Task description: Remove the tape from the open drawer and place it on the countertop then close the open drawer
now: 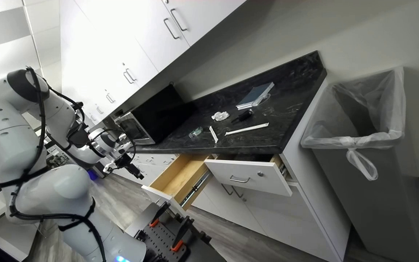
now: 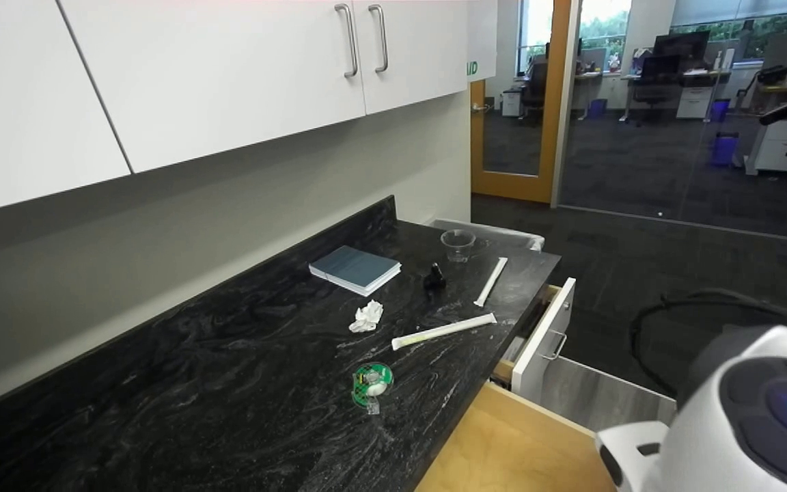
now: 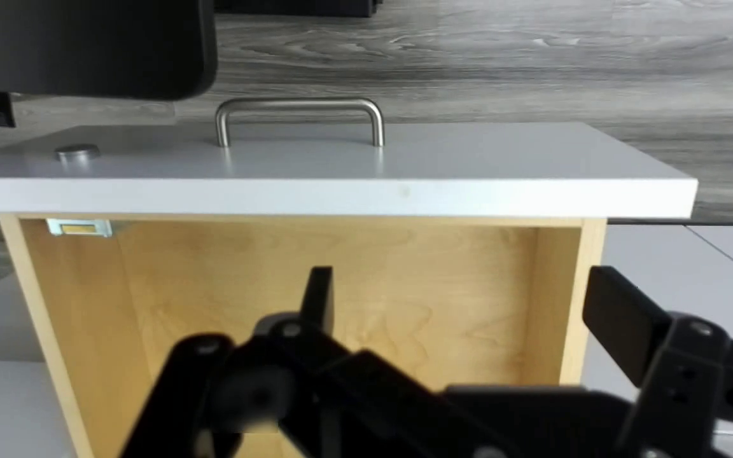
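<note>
The tape, a clear and green dispenser, lies on the black countertop (image 2: 229,389) in an exterior view (image 2: 371,386); the tape also shows in an exterior view (image 1: 195,132). The open drawer (image 1: 180,180), with a white front and light wood sides, is pulled far out and looks bare inside. It fills much of the wrist view, with its white front edge (image 3: 328,198) and metal bar handle (image 3: 300,104). My gripper (image 3: 462,302) is open and holds nothing, pointing down over the drawer. In an exterior view the gripper (image 1: 138,174) hangs beside the drawer's front end.
A wider drawer (image 1: 246,176) beside it stands partly open. A notebook (image 2: 356,266), crumpled paper (image 2: 367,317), a black object (image 2: 434,277), a clear cup (image 2: 458,244) and white wrapped sticks (image 2: 445,331) lie on the countertop. A grey bin (image 1: 369,189) stands at its end.
</note>
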